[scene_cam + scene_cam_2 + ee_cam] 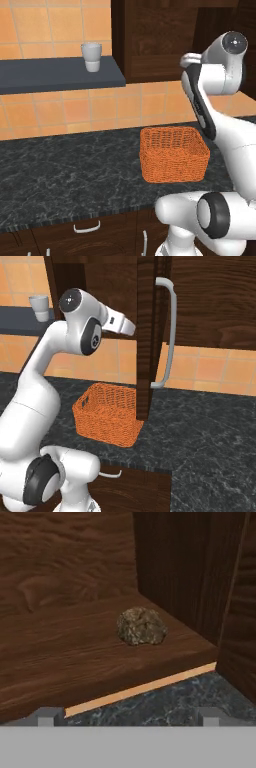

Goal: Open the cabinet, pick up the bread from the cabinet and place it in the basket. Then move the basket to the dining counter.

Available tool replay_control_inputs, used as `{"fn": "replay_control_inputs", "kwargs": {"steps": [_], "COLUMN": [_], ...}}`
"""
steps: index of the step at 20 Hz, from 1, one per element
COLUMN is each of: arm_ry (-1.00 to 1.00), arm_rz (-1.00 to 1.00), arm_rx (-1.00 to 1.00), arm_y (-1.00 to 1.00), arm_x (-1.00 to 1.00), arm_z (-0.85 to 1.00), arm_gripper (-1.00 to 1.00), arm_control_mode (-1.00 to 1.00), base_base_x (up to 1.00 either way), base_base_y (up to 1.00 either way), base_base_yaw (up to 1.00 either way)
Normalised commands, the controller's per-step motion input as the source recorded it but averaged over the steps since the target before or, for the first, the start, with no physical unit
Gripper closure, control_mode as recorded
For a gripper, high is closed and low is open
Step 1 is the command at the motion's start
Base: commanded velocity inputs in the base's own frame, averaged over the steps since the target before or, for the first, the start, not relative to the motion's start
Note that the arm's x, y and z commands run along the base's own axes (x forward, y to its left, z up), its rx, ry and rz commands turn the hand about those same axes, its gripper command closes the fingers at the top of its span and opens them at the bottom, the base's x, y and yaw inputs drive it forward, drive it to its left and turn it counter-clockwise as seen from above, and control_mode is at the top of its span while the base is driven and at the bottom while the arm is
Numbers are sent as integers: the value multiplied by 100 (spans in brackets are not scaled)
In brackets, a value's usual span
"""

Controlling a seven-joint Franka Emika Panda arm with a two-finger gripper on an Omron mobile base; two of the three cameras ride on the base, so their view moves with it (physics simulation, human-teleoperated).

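Note:
The cabinet [160,40] is open, its door [150,331] swung out edge-on with the silver bar handle [170,331] facing right. The bread [141,626], a small dark lumpy roll, lies on the cabinet's wooden floor near the right inner wall. My gripper [130,717] faces it from in front of the shelf edge, open wide, with nothing between the fingertips [50,716]. The orange wicker basket [172,155] [107,413] stands empty on the black counter below the cabinet. My arm reaches up over it into the opening. The dining counter is out of view.
A white cup [92,56] [40,307] stands on a dark wall shelf [55,75] to the left. The black marbled counter [60,170] [215,431] runs along the orange tiled wall. Drawers with small curved handles [86,229] lie below.

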Motion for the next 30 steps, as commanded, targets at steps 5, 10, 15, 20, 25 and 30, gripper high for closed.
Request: {"fn": "replay_control_inputs", "kwargs": {"steps": [5,10,15,20,25,30], "arm_ry": [18,18,-1,-6,-2,-1], "arm_rz": [0,1,3,0,0,0], "arm_rx": [-18,-4,0,0,0,0], "arm_y": [0,-34,-65,-18,0,-2], "arm_x": [83,63,41,43,34,15], "arm_z": [4,3,0,-18,-2,-2], "arm_gripper": [-100,-100,-100,-100,-100,-100], "arm_control_mode": [-100,-100,-100,-100,-100,-100], "base_base_x": [0,0,0,0,0,0], "base_base_y": [0,0,0,0,0,0], "base_base_yaw": [0,0,0,0,0,0]}}
